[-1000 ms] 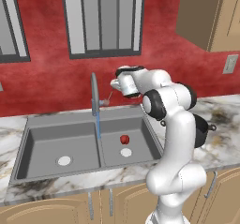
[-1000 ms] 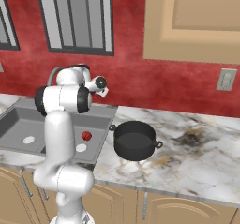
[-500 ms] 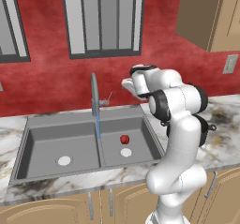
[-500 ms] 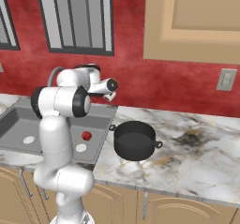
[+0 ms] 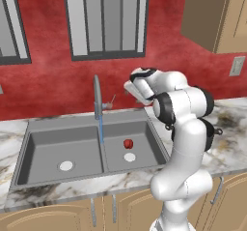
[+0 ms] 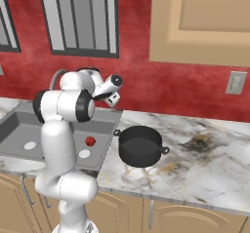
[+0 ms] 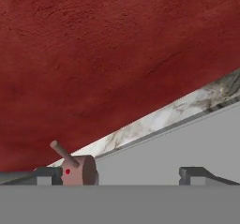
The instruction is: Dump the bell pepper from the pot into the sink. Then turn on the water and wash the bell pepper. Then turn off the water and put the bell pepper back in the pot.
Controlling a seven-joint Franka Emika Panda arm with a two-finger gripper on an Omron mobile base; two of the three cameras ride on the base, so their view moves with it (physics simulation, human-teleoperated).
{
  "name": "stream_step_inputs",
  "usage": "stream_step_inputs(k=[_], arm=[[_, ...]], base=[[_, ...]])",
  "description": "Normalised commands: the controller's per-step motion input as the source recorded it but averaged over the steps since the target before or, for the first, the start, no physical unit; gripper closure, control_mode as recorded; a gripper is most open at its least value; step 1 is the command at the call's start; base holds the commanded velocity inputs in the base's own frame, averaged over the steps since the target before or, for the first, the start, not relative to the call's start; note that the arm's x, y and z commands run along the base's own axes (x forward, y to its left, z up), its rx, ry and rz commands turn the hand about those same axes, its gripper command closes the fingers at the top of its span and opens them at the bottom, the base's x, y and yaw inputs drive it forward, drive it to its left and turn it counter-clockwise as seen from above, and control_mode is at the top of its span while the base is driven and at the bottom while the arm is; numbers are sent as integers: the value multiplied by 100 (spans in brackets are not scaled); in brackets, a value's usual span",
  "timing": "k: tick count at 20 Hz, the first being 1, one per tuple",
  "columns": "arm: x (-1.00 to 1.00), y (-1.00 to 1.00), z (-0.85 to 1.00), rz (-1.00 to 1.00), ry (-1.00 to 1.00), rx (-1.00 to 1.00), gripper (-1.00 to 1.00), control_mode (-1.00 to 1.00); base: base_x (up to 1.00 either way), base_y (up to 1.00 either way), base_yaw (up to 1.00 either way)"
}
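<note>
The small red bell pepper (image 5: 128,143) (image 6: 90,141) lies in the right basin of the grey double sink (image 5: 43,133) (image 6: 12,125), just behind that basin's pale drain (image 5: 129,157). A thin blue stream of water (image 5: 101,127) falls from the faucet (image 5: 97,95). The black pot (image 6: 140,146) stands upright on the marble counter to the right of the sink, with nothing showing inside. My gripper (image 5: 132,89) (image 6: 113,91) (image 7: 121,175) hangs open and holds nothing above the sink's back right corner. It faces the red wall, with the faucet lever (image 7: 69,164) close beside one fingertip (image 7: 47,175).
A red wall with windows runs behind the sink. Wood cabinets hang above the counter on the right (image 6: 200,17). A dark stain (image 6: 200,144) marks the marble right of the pot. My arm's white body rises between the sink and the pot.
My hand has pulled away from the faucet lever toward the right, and its jaws have spread a little wider. Water runs throughout. Pepper and pot have not moved.
</note>
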Motion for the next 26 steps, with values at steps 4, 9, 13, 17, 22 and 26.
stream_step_inputs(k=[4, 9, 13, 17, 22, 26], arm=[[0, 0, -6, 0, 0, 0, -100, -100], [0, 2, -38, 0, 0, -1, -100, -100], [0, 4, -59, 0, -4, -4, -100, -100], [0, 6, -51, 0, -10, -3, -100, -100], [0, 6, -28, 0, -11, -1, -100, -100], [0, 5, -17, 0, -7, 0, -100, -100]], base=[[0, 0, 0], [0, 0, 0], [0, 0, 0], [0, 0, 0], [0, 0, 0], [0, 0, 0]])
